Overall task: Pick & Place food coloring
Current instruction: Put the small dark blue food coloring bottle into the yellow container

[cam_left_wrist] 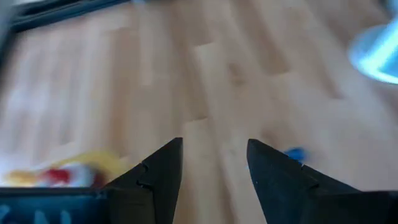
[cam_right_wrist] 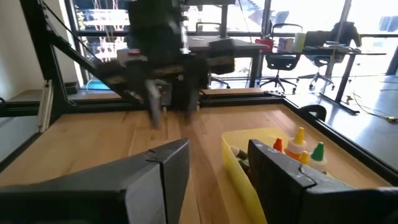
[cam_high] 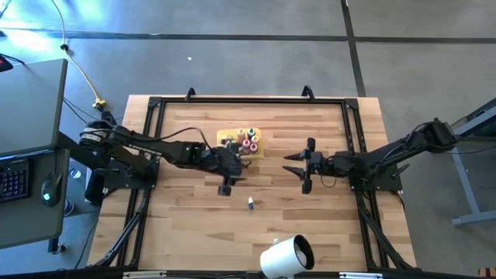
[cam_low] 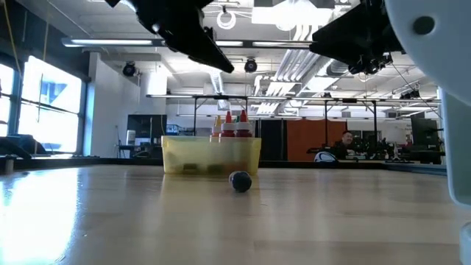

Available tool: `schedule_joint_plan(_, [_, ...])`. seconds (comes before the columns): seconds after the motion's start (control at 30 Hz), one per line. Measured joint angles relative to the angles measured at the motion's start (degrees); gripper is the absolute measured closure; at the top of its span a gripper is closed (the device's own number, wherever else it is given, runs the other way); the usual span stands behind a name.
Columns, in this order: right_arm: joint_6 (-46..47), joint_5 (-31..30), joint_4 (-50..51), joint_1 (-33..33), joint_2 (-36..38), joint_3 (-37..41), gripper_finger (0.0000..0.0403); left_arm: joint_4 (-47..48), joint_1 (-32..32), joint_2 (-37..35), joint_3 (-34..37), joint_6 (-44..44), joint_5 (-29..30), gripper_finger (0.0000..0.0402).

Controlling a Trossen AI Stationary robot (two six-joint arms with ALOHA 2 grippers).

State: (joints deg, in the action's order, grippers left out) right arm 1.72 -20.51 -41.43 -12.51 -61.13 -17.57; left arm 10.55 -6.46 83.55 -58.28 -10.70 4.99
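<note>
A small yellow tray (cam_high: 232,139) stands on the table's far middle, with several food coloring bottles (cam_low: 232,126) upright in it. One small bottle with a blue cap (cam_high: 251,203) lies loose on the wood nearer the front; it also shows in the low view (cam_low: 241,181) and in the left wrist view (cam_left_wrist: 294,153). My left gripper (cam_high: 226,186) hangs open and empty above the table, just in front of the tray and a little to the left of the loose bottle. My right gripper (cam_high: 293,164) is open and empty, to the right of the tray (cam_right_wrist: 239,168), pointing toward it.
A large white cylinder with a dark opening (cam_high: 285,256) lies at the table's near edge, right of the middle. A black frame (cam_high: 248,101) runs around the table's work area. Bare wood lies between the loose bottle and the cylinder.
</note>
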Motion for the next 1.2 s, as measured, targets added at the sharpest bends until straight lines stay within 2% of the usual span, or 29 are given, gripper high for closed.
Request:
schedule_joint_plan(0.17, [0.0, 0.0, -0.8, 0.1, 0.0, 0.0, 0.0247, -1.5, -0.8, 3.5, -0.1, -0.2, -8.7, 0.0225])
schedule_joint_plan(0.23, [0.0, -0.1, -1.1, 0.1, 0.0, 0.0, 0.0247, -5.0, -1.3, 6.3, -0.2, -0.3, -12.1, 0.0225])
schedule_joint_plan(0.37, [0.0, -1.3, -1.3, 0.1, 0.1, 0.0, 0.0247, -10.6, -2.0, 13.4, -0.1, -4.1, -16.0, 0.0225])
schedule_joint_plan(0.57, [0.0, -0.1, -1.3, 0.1, 0.1, 0.0, 0.0247, -15.1, -2.6, 19.7, 0.0, -6.9, -19.9, 0.0225])
schedule_joint_plan(0.83, [0.0, -0.1, -1.3, 0.1, 0.1, 0.0, 0.0247, -19.0, -2.6, 25.6, 0.0, -5.6, -23.1, 0.0225])
schedule_joint_plan(1.2, [0.0, -0.1, -1.3, 0.1, 0.1, 0.0, 0.0247, -19.7, -2.6, 28.7, -0.2, -2.7, -20.6, 0.0226])
